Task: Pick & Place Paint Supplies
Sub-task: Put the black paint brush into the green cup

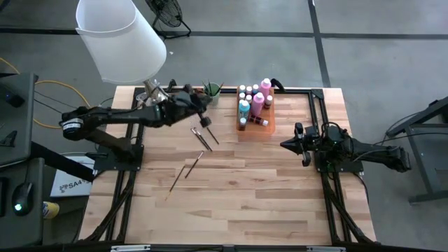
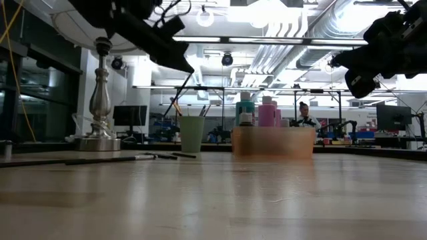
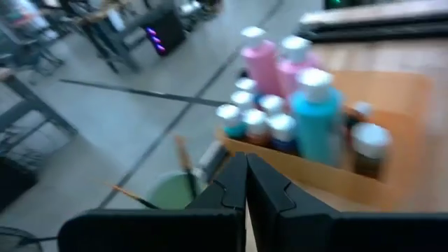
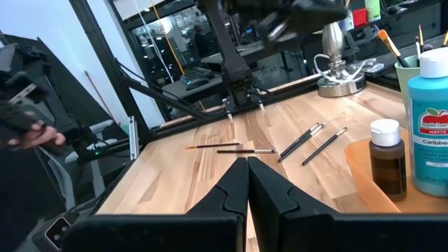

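Tall teal paint bottle [image 4: 428, 133], ahead of the right tool: label shows an apple logo, "Apple Barrel", "MATTE", and "Caribbe…", cut off at the edge. White box [image 1: 70, 183] on the floor behind the left tool: partial "SA…", unreadable.

A: Light comes from ceiling fixtures [image 2: 267, 30] overhead, bright, with glare in the low view. The table [image 1: 238, 203] is evenly lit.

B: Shadows are faint. The left wrist view is smeared; the bottles [image 3: 294, 105] are soft-edged. In the low view the near tabletop is out of focus.
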Robot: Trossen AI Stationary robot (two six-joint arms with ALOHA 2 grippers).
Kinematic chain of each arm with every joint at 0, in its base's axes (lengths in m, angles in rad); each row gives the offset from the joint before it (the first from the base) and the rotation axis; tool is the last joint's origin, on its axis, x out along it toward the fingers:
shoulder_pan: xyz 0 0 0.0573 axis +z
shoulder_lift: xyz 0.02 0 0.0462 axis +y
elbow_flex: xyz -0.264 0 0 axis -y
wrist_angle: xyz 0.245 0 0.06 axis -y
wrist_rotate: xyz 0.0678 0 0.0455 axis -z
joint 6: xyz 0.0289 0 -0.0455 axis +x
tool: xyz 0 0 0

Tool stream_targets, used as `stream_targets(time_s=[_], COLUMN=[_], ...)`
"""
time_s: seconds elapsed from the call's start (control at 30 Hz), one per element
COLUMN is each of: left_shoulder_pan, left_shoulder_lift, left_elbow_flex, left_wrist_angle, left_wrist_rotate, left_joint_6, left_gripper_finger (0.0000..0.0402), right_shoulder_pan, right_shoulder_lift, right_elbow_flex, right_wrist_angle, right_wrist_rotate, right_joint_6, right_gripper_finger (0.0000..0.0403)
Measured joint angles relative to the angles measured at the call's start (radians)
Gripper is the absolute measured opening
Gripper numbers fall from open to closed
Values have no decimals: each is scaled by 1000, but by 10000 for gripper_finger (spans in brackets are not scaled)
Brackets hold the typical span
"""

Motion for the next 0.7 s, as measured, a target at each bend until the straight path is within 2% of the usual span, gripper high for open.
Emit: stream_targets(time_s=[0.2,0.43,0.53,0.7], left_shoulder_pan=[131,180,192,224], left_shoulder_lift=[82,198,235,293], left_elbow_flex=[0,1,5,43], left_wrist_angle=[219,512,577,567], left_wrist_rotate=[43,53,53,60], left_joint_6=[0,-2,-3,-19], left_gripper_finger=[0,0,0,0], right_shoulder_pan=[0,0,0,0], right_shoulder_lift=[0,0,0,0], right_elbow_flex=[0,0,0,0], right_wrist_angle=[0,0,0,0], right_wrist_rotate=[0,0,0,0], right_joint_6=[0,0,0,0], right_gripper_finger=[2,2,2,2])
